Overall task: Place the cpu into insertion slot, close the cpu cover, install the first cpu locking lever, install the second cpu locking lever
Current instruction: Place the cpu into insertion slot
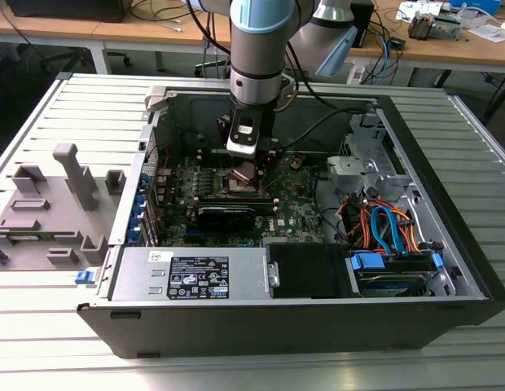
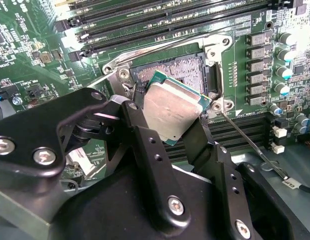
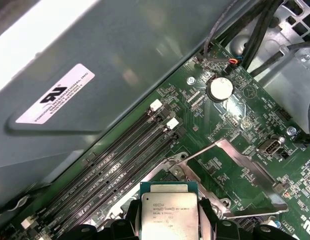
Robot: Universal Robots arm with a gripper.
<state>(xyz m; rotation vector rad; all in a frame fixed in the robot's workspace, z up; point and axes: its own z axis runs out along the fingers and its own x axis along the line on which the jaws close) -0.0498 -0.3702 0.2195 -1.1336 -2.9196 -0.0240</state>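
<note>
One cpu (image 2: 176, 106) clenched in hand (image 2: 169, 134), tilted over insertion slot (image 2: 171, 67), cpu cover (image 3: 245, 163) raised

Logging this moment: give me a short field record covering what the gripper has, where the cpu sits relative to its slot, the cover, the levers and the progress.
gripper: shut on the cpu
cpu: held tilted just over the insertion slot, not seated
insertion slot: uncovered, with its dark contact field partly showing behind the chip
cpu cover: swung up, open
locking lever: a wire lever is unlatched and angles away from the socket corner
setting: inside an open computer case
progress: cpu not yet placed; cover and levers not closed
</note>
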